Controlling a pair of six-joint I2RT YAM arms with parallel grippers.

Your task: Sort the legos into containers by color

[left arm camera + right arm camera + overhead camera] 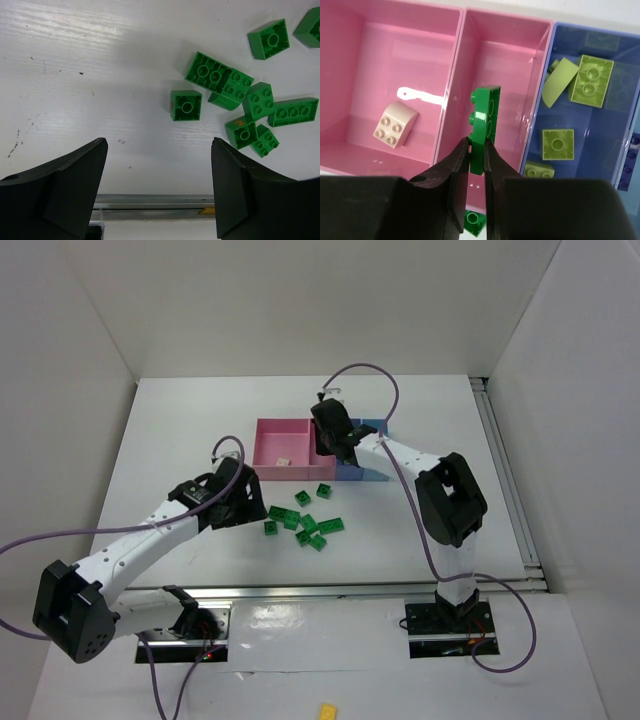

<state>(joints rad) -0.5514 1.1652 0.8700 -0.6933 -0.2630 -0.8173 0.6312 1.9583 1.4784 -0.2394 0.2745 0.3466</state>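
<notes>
My right gripper (pixel 477 145) is shut on a flat green lego (pixel 484 117), held on edge above the second pink tray (pixel 515 55). Another green lego (pixel 474 222) lies on the table just outside that tray. The first pink tray (pixel 350 65) holds one beige brick (pixel 395 124). The blue tray (pixel 615 100) holds several yellow-green legos (pixel 557 145). In the top view the right gripper (pixel 335 440) is over the trays. My left gripper (pixel 159 150) is open and empty above the table, just left of several loose green legos (pixel 186 105), which also show in the top view (pixel 305 523).
A light blue tray (pixel 632 165) shows at the far right of the row. A metal rail (pixel 350 590) runs along the table's near edge. A lone yellow brick (pixel 328 710) lies beyond it, by the arm bases. White walls stand on three sides.
</notes>
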